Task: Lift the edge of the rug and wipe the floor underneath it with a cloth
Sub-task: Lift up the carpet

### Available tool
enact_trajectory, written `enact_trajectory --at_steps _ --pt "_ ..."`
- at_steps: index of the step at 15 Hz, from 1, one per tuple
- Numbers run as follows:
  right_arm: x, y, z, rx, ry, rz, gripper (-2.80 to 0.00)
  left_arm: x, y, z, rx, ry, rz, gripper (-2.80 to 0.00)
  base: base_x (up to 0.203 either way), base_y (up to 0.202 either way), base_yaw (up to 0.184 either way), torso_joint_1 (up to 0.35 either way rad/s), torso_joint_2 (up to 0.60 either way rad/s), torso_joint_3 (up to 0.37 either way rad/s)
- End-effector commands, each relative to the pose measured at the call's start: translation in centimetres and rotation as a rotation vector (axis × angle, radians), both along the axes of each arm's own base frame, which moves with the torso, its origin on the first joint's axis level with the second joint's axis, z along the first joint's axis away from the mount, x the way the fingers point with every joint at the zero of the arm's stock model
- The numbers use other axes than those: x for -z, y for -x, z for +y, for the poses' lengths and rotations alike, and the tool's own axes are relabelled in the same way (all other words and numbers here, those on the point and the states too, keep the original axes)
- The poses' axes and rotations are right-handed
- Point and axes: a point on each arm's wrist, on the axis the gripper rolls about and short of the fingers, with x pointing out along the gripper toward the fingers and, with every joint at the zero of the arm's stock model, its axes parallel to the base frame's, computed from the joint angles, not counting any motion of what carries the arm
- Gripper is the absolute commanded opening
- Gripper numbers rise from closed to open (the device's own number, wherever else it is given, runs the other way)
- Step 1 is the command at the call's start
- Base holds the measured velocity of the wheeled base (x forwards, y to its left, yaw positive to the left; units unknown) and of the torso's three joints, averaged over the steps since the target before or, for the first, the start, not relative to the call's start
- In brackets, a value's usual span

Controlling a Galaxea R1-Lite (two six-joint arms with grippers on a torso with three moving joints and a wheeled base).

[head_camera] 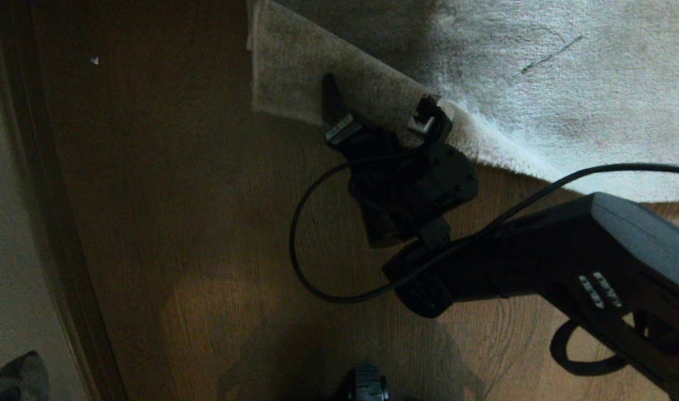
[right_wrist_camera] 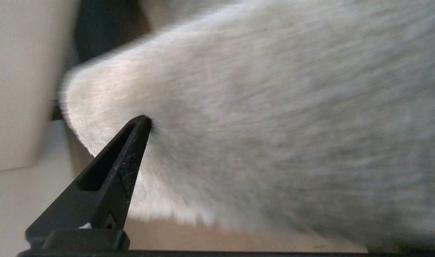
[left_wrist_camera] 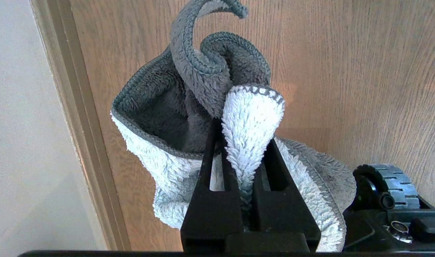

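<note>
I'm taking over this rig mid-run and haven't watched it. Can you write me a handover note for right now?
Left end effector: shut on the grey cloth, parked above the floor.
Right end effector: fingers wide open at the rug edge, one finger against the pile; no grip yet.
Done: cloth in hand, right arm at the rug.
Left: grip and lift the edge, wipe the floor beneath.

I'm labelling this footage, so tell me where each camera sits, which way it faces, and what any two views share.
Head view: looks down at the floor and the folded-over rug edge; the right tool, open, reaches that edge.
Left wrist view: behind the left tool, shut on the cloth, facing floor and a base wheel.
Right wrist view: behind one finger, close against rug pile.
Shared: head and right wrist views both show the rug edge.
</note>
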Motion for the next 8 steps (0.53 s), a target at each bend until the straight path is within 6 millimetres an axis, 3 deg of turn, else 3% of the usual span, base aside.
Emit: enact_trajectory --at_steps 1,8 --pt "-0.3 0.4 0.2 -0.010 -0.011 -0.008 0.00 0.0 0.0 0.0 0.000 0.000 -0.001 -2.80 0.000 0.000 0.000 0.000 0.00 0.000" --pt "1.4 0.3 1.1 -0.007 0.008 0.029 0.00 0.0 0.0 0.0 0.000 0.000 0.000 -2.80 0.000 0.000 0.000 0.000 0.00 0.000"
